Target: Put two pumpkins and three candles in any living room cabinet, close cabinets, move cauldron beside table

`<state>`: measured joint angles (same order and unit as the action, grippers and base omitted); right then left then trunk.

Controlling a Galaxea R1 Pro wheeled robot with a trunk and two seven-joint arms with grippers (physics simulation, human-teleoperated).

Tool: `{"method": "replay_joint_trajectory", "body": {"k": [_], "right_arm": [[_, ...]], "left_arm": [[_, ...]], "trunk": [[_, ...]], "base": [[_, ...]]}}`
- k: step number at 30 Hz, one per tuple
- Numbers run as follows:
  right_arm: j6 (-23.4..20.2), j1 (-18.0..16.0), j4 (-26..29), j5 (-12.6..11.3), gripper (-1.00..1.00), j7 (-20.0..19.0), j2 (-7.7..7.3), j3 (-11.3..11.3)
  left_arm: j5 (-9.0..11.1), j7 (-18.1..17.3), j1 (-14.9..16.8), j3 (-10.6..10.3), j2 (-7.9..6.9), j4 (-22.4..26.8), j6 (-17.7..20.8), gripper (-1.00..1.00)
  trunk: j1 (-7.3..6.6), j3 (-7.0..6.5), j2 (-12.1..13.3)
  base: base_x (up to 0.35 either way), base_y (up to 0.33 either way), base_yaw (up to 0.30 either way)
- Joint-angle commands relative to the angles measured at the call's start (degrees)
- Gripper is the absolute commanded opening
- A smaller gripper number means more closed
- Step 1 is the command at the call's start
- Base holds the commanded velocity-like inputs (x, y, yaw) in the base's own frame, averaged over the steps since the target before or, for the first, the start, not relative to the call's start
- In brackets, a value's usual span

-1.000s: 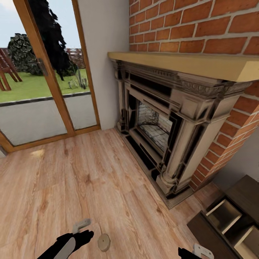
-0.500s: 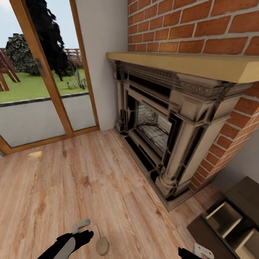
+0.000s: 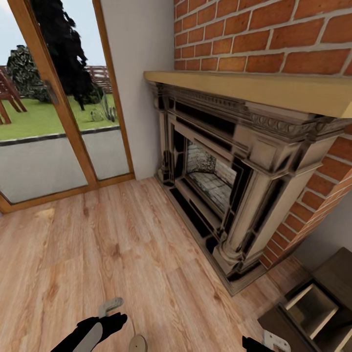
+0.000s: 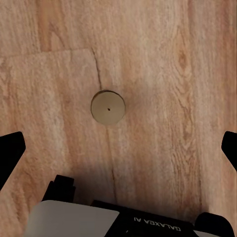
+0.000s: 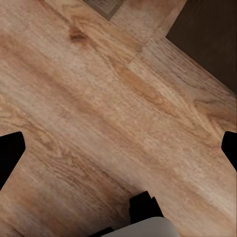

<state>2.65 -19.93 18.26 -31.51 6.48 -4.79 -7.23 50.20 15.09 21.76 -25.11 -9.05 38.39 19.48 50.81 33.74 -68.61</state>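
Observation:
A small round beige candle [image 3: 138, 343] with a dark dot in its middle lies on the wood floor at the head view's lower edge, just right of my left arm [image 3: 93, 331]. In the left wrist view the same candle [image 4: 107, 107] sits on the floor well beyond my left gripper [image 4: 118, 153], which is open and empty. My right gripper [image 5: 118, 153] is also open, over bare floorboards. The dark-brown cabinet [image 3: 337, 274] stands at the lower right with a front compartment open, pale inside. A dark corner of the cabinet [image 5: 212, 34] shows in the right wrist view. No pumpkins or cauldron are in sight.
A large dark stone fireplace [image 3: 230, 166] with a yellow wood mantel [image 3: 254, 88] juts from the brick wall [image 3: 264, 34] on the right. Wood-framed glass doors [image 3: 54, 112] to a garden fill the left. Open wood floor [image 3: 107, 244] lies between.
The whole head view has shifted, so the camera has moved: the candle and cabinet have slid toward the lower edge and the lower right corner. Both arms hold the same pose.

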Motion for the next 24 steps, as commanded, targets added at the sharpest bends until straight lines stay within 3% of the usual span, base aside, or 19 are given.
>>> {"method": "replay_joint_trajectory", "body": {"k": [1, 10, 24], "right_arm": [[0.19, -0.03, 0.02, -0.57, 1.00, 0.28, -0.04, -0.50], [0.25, -0.03, 0.01, -0.62, 1.00, 0.05, -0.04, -2.64], [0.16, -0.03, 0.08, -0.66, 1.00, -0.06, -0.01, -2.87]], "left_arm": [[0.60, 0.56, 0.04, -0.38, -0.09, 0.14, 0.03, 1.00], [0.60, 0.56, 0.04, -0.29, -0.08, 0.18, 0.03, 1.00], [0.60, 0.56, 0.04, 0.29, -0.09, 0.15, 0.03, 1.00]], "trunk": [[0.01, 0.05, -0.03], [0.01, 0.05, -0.03], [3.09, 2.57, -5.65]], "base": [[0.061, -0.004, 0.000], [0.014, -0.001, 0.000], [0.000, 0.000, 0.000]]}}
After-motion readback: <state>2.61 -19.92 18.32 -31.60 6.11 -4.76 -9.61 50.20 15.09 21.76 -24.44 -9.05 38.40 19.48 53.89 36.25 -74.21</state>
